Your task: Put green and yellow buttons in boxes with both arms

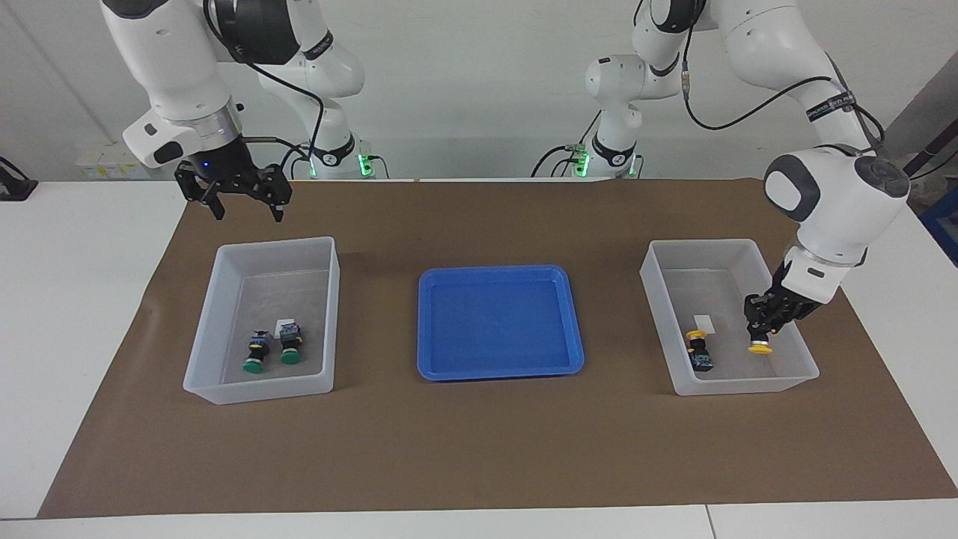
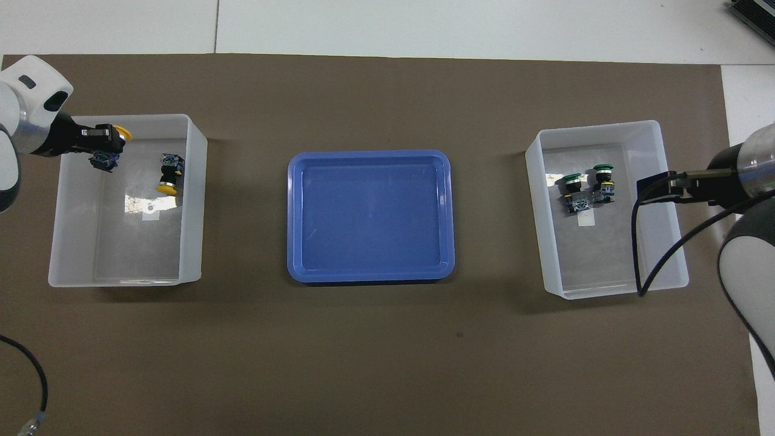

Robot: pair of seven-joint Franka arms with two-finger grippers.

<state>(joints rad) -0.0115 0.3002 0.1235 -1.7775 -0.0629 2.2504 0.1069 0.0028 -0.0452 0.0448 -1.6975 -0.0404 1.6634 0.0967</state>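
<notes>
My left gripper (image 1: 761, 332) (image 2: 106, 144) is shut on a yellow button (image 1: 760, 348) (image 2: 123, 131), cap toward the facing camera, about level with the rim of the box (image 1: 700, 244) (image 2: 195, 200) at the left arm's end of the table, close to its outer wall. A second yellow button (image 1: 700, 351) (image 2: 167, 176) lies on that box's floor beside a white label. Two green buttons (image 1: 271, 350) (image 2: 586, 187) lie side by side in the other box (image 1: 262, 245) (image 2: 593, 126). My right gripper (image 1: 249, 215) (image 2: 648, 188) hangs open and holds nothing, high above the outer wall of that box.
A shallow blue tray (image 1: 494, 269) (image 2: 369, 215) sits between the two boxes with nothing in it. Brown paper covers the table under everything. A black cable (image 2: 636, 242) from the right arm hangs over the box with the green buttons.
</notes>
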